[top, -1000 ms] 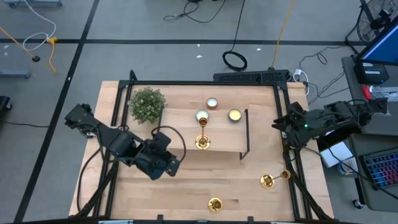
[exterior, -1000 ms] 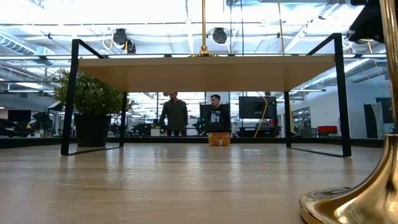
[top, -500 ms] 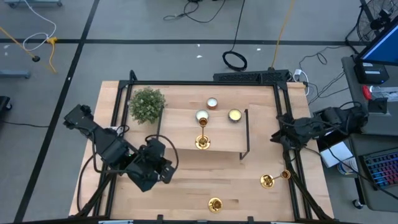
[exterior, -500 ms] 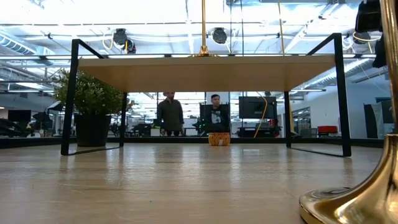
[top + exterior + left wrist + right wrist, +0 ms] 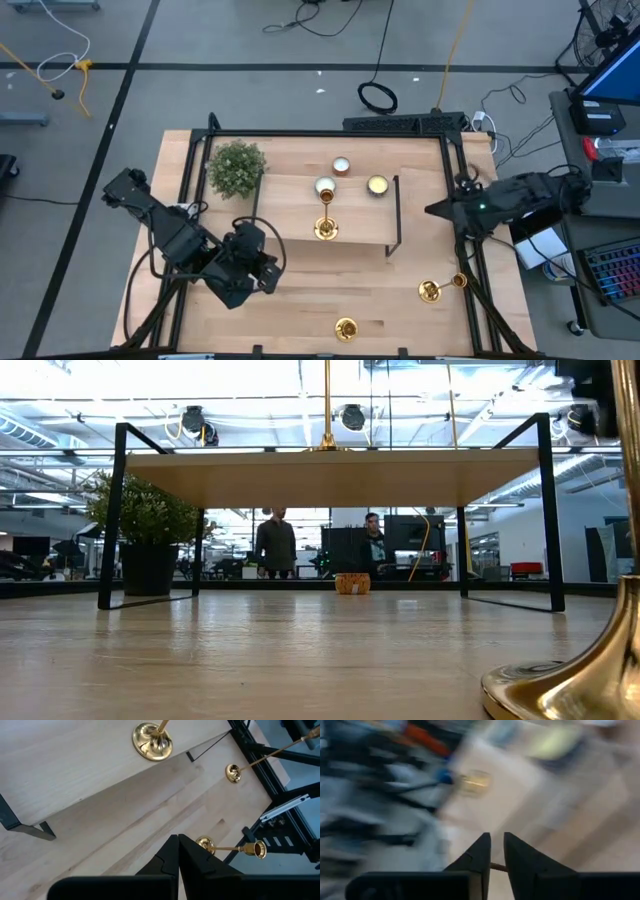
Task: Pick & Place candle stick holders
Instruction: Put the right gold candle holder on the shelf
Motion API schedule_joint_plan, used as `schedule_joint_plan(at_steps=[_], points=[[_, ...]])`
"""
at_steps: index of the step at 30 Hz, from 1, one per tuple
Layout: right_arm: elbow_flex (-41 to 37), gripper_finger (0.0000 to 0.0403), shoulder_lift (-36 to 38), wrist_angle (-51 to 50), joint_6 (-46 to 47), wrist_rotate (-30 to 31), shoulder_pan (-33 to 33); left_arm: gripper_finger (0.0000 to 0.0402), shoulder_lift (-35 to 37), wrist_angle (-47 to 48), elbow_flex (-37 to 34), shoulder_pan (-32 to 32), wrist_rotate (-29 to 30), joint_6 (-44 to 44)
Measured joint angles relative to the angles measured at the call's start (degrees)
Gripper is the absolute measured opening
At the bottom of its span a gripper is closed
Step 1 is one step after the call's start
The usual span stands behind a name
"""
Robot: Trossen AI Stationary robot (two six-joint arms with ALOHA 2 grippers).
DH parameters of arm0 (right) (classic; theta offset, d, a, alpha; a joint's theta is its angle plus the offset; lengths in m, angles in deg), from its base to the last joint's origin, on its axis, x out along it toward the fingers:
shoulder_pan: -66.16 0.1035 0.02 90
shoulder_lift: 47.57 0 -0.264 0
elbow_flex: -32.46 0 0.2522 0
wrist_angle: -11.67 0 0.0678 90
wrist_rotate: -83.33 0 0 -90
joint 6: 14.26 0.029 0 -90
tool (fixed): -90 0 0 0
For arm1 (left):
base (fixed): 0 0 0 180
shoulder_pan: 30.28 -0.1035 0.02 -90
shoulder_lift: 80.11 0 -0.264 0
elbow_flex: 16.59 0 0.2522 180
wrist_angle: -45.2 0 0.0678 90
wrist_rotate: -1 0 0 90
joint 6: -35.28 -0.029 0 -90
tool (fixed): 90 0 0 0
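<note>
Grey floor with loose cables surrounds the wooden table (image 5: pixel 300 300), which carries a low shelf (image 5: pixel 360 235) mid-surface.

One candle stick holder (image 5: pixel 326 229) stands on the shelf; two more (image 5: pixel 345 328) (image 5: pixel 430 291) stand near the front edge and front-right corner.

Left gripper (image 5: pixel 262 283), fingers together and empty, is front-left of the shelf; right gripper (image 5: pixel 434 210), fingers nearly together, is at the right edge.

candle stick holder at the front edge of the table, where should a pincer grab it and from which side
Probably the thin stem, just above the round flared base. That candle stick holder seems to stand upright with bare table around it, so a level approach from the side, jaws closing across the stem, looks safest. Coming from above would meet only the small cup.
</note>
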Motion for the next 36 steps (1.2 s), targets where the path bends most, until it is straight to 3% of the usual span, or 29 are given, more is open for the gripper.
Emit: schedule_joint_plan(at_steps=[5, 9, 18, 23, 28, 32, 36], points=[[0.0, 0.0016, 0.0, 27.9, -12.1, -8.0, 0.0, 0.0004, 0.0, 0.0, 0.0, -0.1, 1.1, -0.4], [0.1, 0.0003, -0.1, 44.9, -21.4, -19.9, 0.0, 0.001, 0.0, -0.1, 0.0, -0.1, 1.5, -0.3], [0.0, 0.0001, -2.9, 39.2, -22.0, -32.6, 2.2, 0.0009, 0.0, -0.7, 0.0, -0.1, 1.5, 0.3], [0.0, 0.0001, -7.3, 38.8, -25.4, -32.0, 6.3, 0.0005, 0.0, -0.6, 0.0, -0.1, 1.5, 0.3], [0.0, 0.0001, -12.0, 41.5, -29.5, -24.4, 9.5, 0.0005, 0.0, -0.5, 0.0, -0.8, 1.5, -0.1], [0.0, 0.0001, -15.5, 37.3, -24.5, -20.1, 10.4, 0.0007, 0.0, -0.5, 0.0, -1.3, 1.5, -0.7], [0.0, 0.0001, -17.8, 29.5, -16.1, -10.9, 10.9, 0.0011, 0.0, -0.5, 0.0, -1.3, 1.5, -1.7]])
